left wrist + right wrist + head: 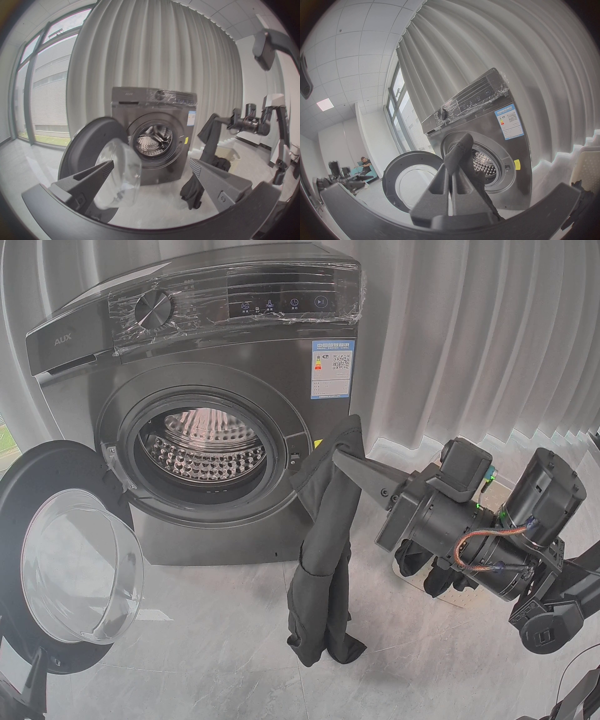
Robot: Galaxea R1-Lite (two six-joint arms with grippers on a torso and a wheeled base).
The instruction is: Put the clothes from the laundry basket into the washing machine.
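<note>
Our right fingers (347,463) are shut tight on the top of a dark piece of clothing (325,540). It hangs down long, and its bottom end touches the floor (206,627), just beside the right front corner of the washing machine (206,365). The machine's round door (62,552) stands wide open. More dark clothes (412,560) lie in the laundry basket (459,597) under our right arm. Our left fingers (93,176) are wide apart and hold nothing.
</note>
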